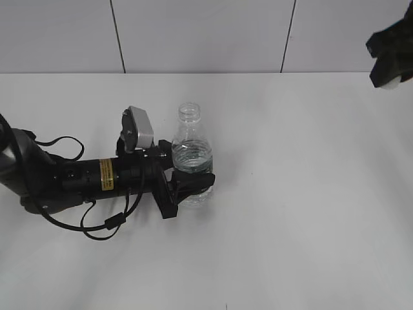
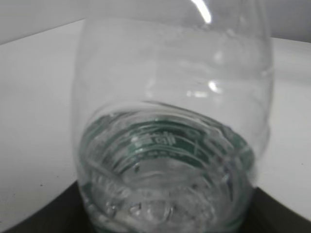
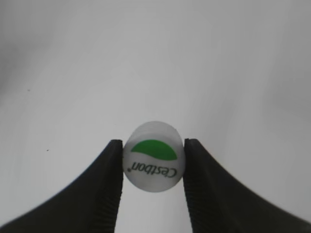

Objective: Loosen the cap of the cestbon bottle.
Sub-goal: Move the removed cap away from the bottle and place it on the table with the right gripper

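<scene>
On the white table (image 1: 290, 226), the left hand (image 1: 187, 187) lies low, its dark fingers (image 1: 169, 197) wrapped around the lower body of the cestbon bottle (image 1: 191, 155) and pinching it. The bottle stands upright near the middle of the table with its threaded neck bare and open at the top. In the left wrist view the clear ribbed wall and the green label band fill almost the whole picture, pressed close to the camera. Farther back, at the upper right corner of the exterior view, the right hand (image 1: 391, 58) hangs well apart from the bottle. Its two ridged black fingers (image 3: 109, 189) are closed narrowly on the cap (image 3: 153, 156), gripping its sides, green patch and lettering facing the right wrist camera.
</scene>
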`<state>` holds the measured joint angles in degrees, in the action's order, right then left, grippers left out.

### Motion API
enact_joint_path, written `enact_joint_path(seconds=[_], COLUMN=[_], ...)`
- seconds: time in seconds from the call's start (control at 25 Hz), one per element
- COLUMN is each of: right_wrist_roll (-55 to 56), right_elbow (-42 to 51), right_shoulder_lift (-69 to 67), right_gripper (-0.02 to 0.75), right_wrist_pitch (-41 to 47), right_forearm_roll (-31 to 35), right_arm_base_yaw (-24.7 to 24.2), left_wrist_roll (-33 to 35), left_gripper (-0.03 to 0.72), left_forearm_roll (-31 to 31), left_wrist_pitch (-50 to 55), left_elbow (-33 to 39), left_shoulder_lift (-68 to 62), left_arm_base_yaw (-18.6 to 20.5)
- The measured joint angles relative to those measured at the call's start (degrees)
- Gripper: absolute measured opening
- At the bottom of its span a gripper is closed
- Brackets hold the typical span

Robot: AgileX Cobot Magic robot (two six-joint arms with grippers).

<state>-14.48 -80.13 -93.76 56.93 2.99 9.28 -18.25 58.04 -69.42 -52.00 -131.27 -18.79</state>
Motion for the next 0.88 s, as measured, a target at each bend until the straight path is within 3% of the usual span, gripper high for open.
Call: enact_joint_path(seconds=[0.24,0.6,0.88], right_wrist_roll=[-2.47,-10.54,-11.83], right_elbow=[7.08,7.31,6.48], right_shoulder_lift=[-2.66,-15.32,-22.19], right_gripper=[0.291,0.291,0.291], right_wrist_pitch=[-6.25,-12.52,-16.24], right_forearm_roll=[0.55,9.09,9.47], right_arm_base_yaw=[-5.45,-5.96,-5.96], left_wrist_roll=[0.00,0.00,0.00], left_gripper=[0.414,0.414,0.414], left_forearm_roll=[-0.29,-1.34,-1.77], left_wrist_pitch=[0.05,0.06,0.06], left_elbow=[0.00,0.00,0.00], left_shoulder_lift=[0.00,-0.04,-0.04], left_arm_base_yaw=[0.00,0.00,0.00])
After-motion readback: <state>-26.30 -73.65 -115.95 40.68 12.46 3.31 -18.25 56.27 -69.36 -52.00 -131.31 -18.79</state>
